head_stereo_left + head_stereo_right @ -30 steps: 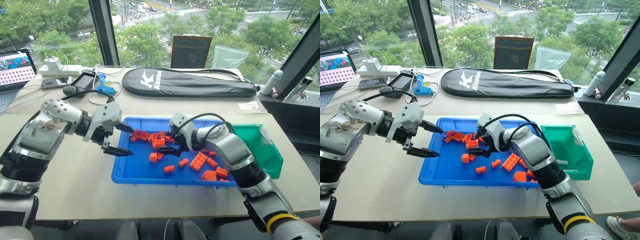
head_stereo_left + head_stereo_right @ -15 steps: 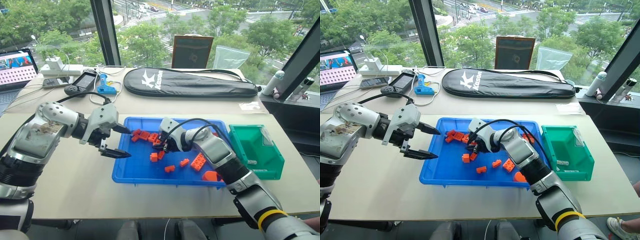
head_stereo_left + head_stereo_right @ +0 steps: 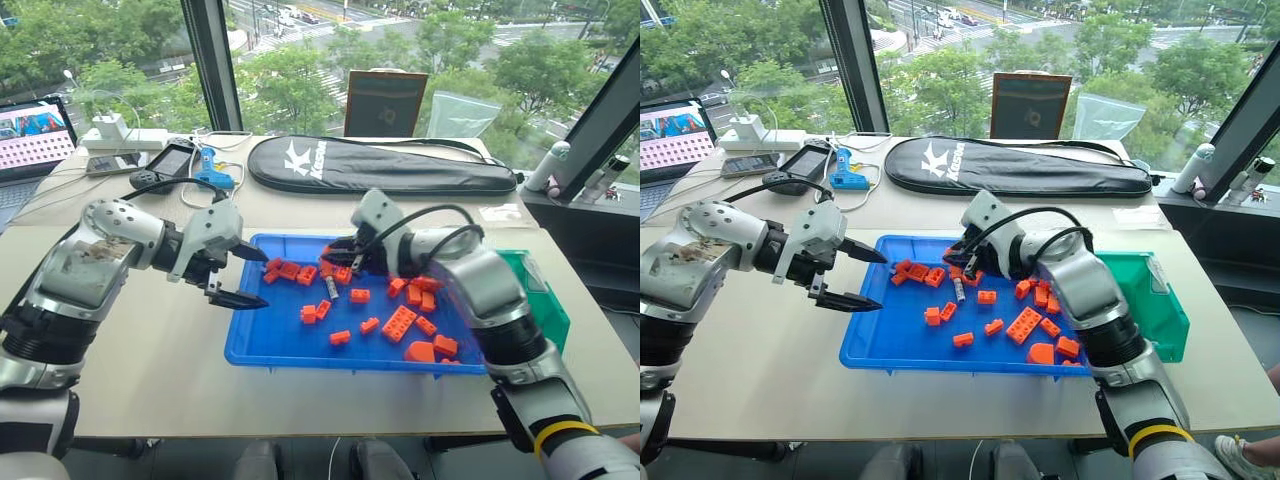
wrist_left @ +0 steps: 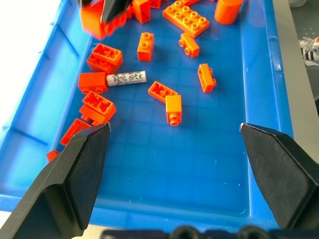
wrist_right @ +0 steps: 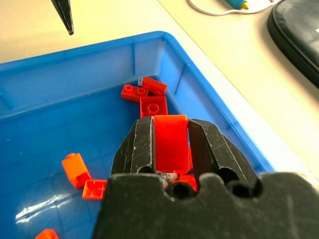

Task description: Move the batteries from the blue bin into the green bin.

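Lifted since a second ago, the right gripper (image 5: pixel 169 144) now pinches an orange brick (image 5: pixel 170 142) above the blue bin (image 3: pixel 290 345). Left gripper (image 3: pixel 243 276) hovers wide at the bin's left edge. A battery (image 4: pixel 126 78) lies among bricks; the green bin (image 3: pixel 1160 300) sits right.

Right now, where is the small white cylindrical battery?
The white cylindrical battery lies in the blue plastic tray, among orange bricks, just below the right gripper.
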`<action>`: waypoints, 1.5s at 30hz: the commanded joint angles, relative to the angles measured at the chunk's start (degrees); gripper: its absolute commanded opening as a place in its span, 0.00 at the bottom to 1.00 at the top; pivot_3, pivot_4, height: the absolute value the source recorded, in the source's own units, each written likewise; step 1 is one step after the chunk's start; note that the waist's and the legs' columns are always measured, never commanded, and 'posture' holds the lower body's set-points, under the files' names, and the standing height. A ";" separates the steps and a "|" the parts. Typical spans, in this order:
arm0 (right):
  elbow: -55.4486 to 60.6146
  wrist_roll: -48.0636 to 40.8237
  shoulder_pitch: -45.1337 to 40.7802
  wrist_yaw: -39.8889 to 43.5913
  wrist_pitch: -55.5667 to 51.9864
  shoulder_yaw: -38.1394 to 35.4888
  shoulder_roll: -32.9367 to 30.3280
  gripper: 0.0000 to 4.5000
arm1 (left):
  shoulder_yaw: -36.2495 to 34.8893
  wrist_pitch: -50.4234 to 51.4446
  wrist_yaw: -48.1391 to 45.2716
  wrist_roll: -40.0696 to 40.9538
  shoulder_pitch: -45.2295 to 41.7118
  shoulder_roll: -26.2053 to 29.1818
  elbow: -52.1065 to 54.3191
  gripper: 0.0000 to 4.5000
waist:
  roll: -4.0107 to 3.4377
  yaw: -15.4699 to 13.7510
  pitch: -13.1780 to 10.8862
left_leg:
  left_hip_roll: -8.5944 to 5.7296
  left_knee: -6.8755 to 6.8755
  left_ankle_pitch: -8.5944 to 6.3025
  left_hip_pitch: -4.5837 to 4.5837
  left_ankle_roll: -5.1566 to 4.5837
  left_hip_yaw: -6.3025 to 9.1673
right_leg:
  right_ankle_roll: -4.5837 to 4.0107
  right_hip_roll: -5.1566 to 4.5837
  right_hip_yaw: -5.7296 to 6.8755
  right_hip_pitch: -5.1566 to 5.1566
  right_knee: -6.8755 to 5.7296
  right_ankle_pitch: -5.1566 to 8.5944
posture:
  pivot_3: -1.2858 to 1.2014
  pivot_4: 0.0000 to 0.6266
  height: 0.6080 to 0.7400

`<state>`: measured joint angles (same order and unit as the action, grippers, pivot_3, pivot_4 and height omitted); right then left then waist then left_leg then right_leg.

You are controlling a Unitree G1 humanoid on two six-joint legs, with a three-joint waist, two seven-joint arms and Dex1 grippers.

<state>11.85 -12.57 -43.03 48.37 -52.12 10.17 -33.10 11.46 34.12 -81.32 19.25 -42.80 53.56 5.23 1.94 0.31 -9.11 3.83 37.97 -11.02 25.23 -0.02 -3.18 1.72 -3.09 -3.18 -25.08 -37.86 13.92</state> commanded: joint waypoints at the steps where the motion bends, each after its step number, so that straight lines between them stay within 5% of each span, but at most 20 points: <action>1: 4.16 -0.73 4.04 0.85 -3.41 -3.29 -6.92 0.14 | -0.13 -1.57 -0.80 -0.32 -1.46 -0.31 -0.25 1.00 | 0.00 -0.15 0.00 | -0.03 0.00 0.00 0.00 0.00 -0.02 | 0.00 -0.02 -0.01 0.00 0.01 0.00 | 0.52 0.24 0.95; 5: 5.03 -0.34 7.63 0.11 -4.43 -2.95 -11.04 0.14 | 0.26 -2.22 -1.16 -0.76 -2.09 -0.88 -1.17 1.00 | 0.01 0.39 0.00 | -0.01 0.00 0.00 -0.02 0.00 -0.04 | 0.00 0.01 -0.07 -0.02 -0.01 0.01 | 0.52 0.24 0.95; 7: 4.09 1.63 8.39 -1.70 -2.97 -2.28 -11.85 0.37 | 0.38 -2.47 -1.34 -0.95 -2.35 -1.10 -1.53 1.00 | 0.01 0.71 0.00 | -0.01 0.00 0.00 -0.03 0.00 -0.03 | -0.01 0.03 -0.11 -0.03 -0.07 0.01 | 0.52 0.24 0.95; 11: 3.66 2.29 7.14 -4.19 -2.02 -2.60 -10.51 0.64 | 0.32 -2.78 -1.60 -1.20 -2.61 -1.34 -2.00 1.00 | 0.01 0.86 0.00 | -0.01 0.00 0.00 -0.06 -0.01 -0.03 | 0.00 0.06 -0.17 -0.06 -0.10 0.01 | 0.52 0.24 0.95; 16: 4.58 -1.13 3.24 -7.76 -7.74 -2.93 -1.71 0.99 | 0.15 -2.97 -1.80 -1.44 -2.50 -1.10 -2.06 1.00 | 0.01 0.94 -0.01 | 0.00 0.01 0.00 -0.05 -0.01 -0.04 | 0.00 0.08 -0.20 -0.06 -0.11 0.01 | 0.52 0.24 0.95; 23: 4.71 -2.34 -0.19 -18.07 -18.27 -2.96 14.90 0.99 | -0.08 -2.61 -1.60 -1.64 -2.77 -0.93 -1.99 1.00 | 0.01 0.60 0.00 | 0.02 0.01 0.00 -0.02 -0.01 -0.03 | 0.00 0.10 -0.21 -0.08 -0.11 0.00 | 0.52 0.24 0.95; 31: 5.41 -1.44 -1.83 -26.15 -34.78 -1.02 21.26 0.99 | -0.21 -1.83 -1.08 -1.65 -2.92 -0.65 -1.73 1.00 | 0.01 0.48 0.00 | 0.02 0.03 0.01 0.01 0.01 -0.03 | -0.01 0.10 -0.21 -0.07 -0.12 0.00 | 0.52 0.24 0.95; 41: -2.87 -0.86 -0.66 -31.93 -32.14 -8.15 28.88 0.99 | -0.62 -0.93 -0.48 -1.22 -2.50 -0.25 -0.80 1.00 | 0.01 0.86 0.00 | 0.06 0.03 0.01 0.01 0.00 0.01 | -0.01 0.17 -0.22 -0.09 -0.14 0.00 | 0.52 0.24 0.95; 45: -5.53 -0.74 0.04 -33.52 -30.16 -8.42 30.05 0.76 | -0.74 -0.56 -0.30 -1.05 -2.38 -0.07 -0.37 1.00 | 0.01 0.90 0.00 | 0.06 0.03 0.01 0.01 0.00 0.01 | -0.01 0.16 -0.23 -0.09 -0.14 0.00 | 0.52 0.24 0.95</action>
<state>6.52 -13.36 -43.14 15.67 -84.52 2.69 -3.66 12.31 33.39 -81.78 17.93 -44.37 52.58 3.19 1.95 1.21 -9.11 3.89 38.00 -11.00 25.24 -0.01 -3.16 1.71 -2.92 -3.41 -25.17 -38.00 13.93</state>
